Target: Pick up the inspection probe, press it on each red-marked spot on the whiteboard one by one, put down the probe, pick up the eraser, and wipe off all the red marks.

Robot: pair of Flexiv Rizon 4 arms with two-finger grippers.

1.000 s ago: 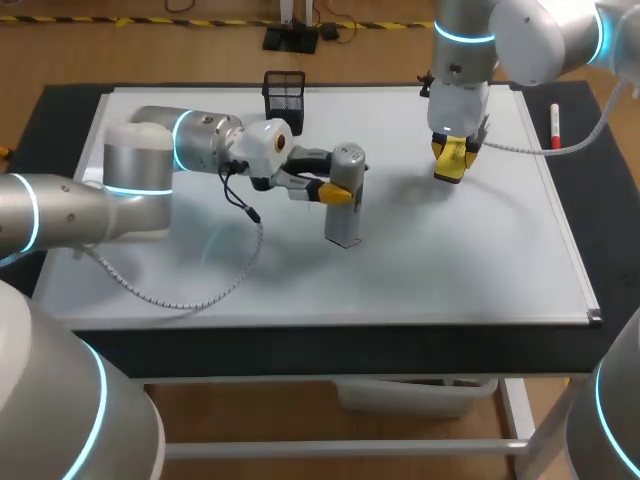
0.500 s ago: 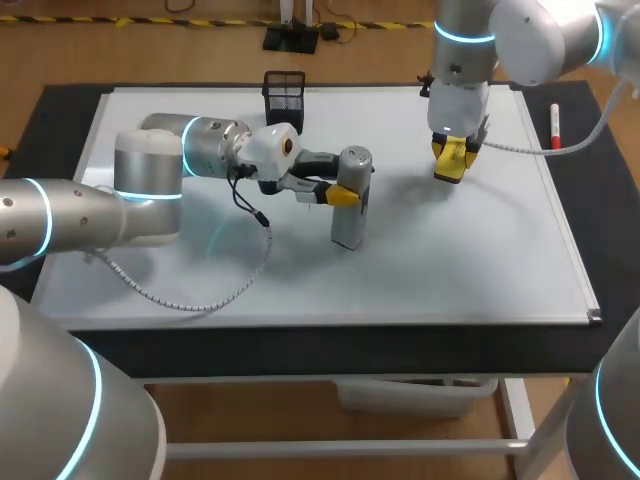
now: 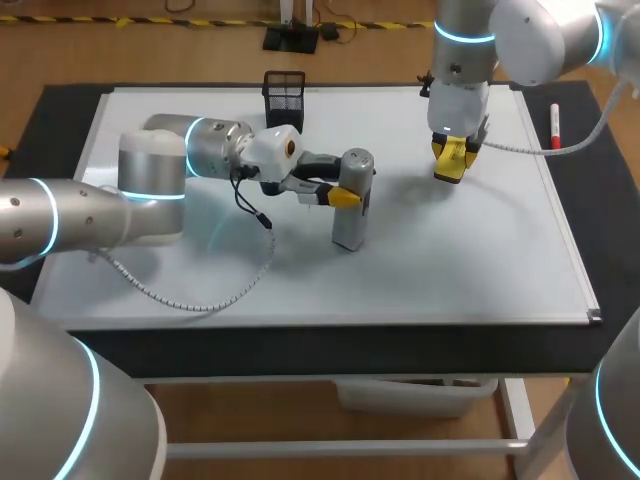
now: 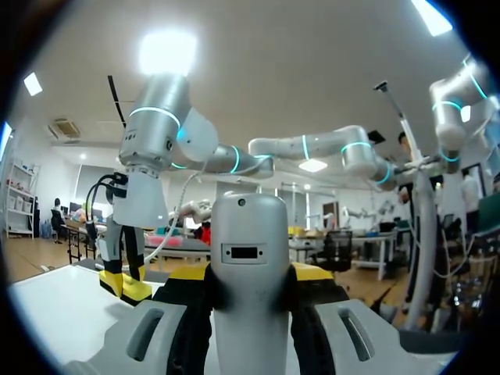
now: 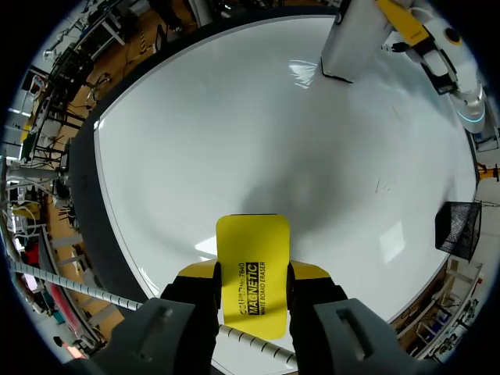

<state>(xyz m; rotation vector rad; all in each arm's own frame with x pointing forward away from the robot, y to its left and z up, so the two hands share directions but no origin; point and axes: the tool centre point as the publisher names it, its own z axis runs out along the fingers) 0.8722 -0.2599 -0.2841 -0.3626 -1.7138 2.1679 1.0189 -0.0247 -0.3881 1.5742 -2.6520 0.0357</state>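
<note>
Left tool (image 3: 342, 196): fingers closed from both sides on the inspection probe (image 3: 348, 228), gripping its upper half.
Probe: grey, upright, near the middle of the whiteboard (image 3: 450, 262); base appears to rest on the board, contact not certain.
Right tool (image 5: 251, 283): clamped on the yellow eraser (image 5: 252, 251), over the board's far right part.
Bench extras: black mesh basket (image 3: 284, 95) at the far edge; red marker (image 3: 555, 125) beside the board's right edge.

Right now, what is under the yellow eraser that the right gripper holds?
Bare whiteboard with a soft shadow, and no red mark in sight. The patch directly beneath the eraser is bare.
</note>
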